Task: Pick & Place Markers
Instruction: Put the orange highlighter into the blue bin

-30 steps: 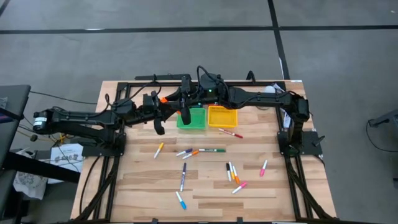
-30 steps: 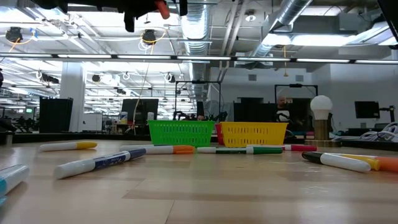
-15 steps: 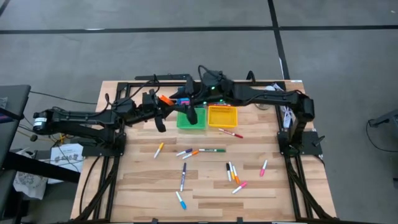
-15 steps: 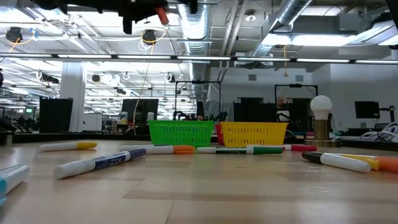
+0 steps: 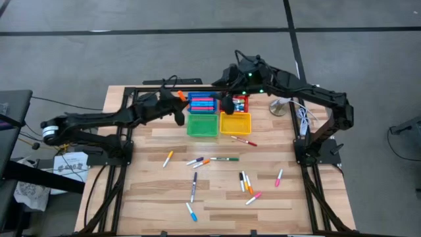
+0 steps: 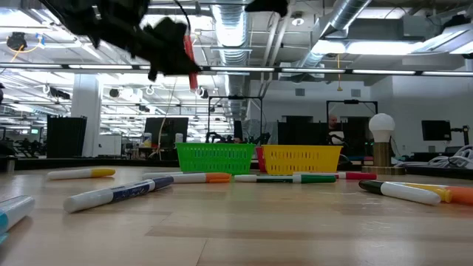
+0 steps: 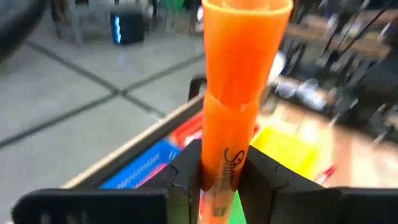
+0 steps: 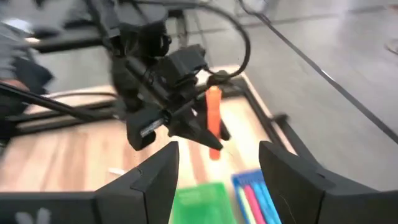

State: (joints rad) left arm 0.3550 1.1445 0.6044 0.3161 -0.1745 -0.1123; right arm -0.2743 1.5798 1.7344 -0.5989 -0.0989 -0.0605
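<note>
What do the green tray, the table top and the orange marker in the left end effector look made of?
Green tray: apparently moulded plastic, its walls a slotted lattice with a slight sheen.
Table top: wood, going by the pale butcher-block strips with visible grain; finish looks matte.
Orange marker: smooth plastic barrel with printed lettering, clamped in the left end effector.

Your rig sits in a big open robotics lab or industrial workshop hall.

Look level across the wooden tabletop (image 6: 244,222) and you see bare silver ducts (image 6: 236,26) and pipes under an open ceiling, long strip lights (image 6: 222,68), and rows of dark racks and screens (image 6: 162,133) receding behind. From above, a black metal frame (image 5: 164,84) lies on your tabletop, over a grey concrete floor (image 5: 197,52) crossed by dark lines, with cables (image 5: 52,102) trailing off to one side.
</note>
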